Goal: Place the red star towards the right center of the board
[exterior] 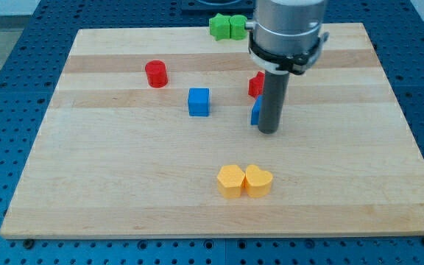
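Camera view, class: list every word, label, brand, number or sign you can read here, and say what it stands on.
None: no readable text anywhere in this view.
The wooden board, the red cylinder, the blue cube, the two yellow blocks, the green blocks and the red star are all plain.
The arm's grey housing above my tip shows no marking.

The wooden board [124, 191] carries a red cylinder [156, 73], blue cube [199, 101], two yellow blocks [244, 180] and green blocks [227, 26].

Pale, smooth-grained wooden board [124, 184]; matt, seemingly plastic blocks; dull metal rod [270, 103].
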Robot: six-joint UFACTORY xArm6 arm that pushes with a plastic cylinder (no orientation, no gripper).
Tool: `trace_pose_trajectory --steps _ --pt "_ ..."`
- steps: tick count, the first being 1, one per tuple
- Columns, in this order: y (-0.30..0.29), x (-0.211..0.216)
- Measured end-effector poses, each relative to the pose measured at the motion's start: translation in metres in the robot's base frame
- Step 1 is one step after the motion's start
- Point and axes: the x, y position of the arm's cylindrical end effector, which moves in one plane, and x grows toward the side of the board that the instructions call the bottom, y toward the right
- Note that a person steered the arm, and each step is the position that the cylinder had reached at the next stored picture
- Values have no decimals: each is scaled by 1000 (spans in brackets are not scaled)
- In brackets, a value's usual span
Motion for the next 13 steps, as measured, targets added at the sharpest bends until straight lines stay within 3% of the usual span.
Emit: trace_pose_trajectory --steps 4,6,7,9,12,13 --pt "-11 -6" --pt "-70 -5" --pt "-78 -31" --pt "-74 -88" --pt "31 -82" --pt "9 -72"
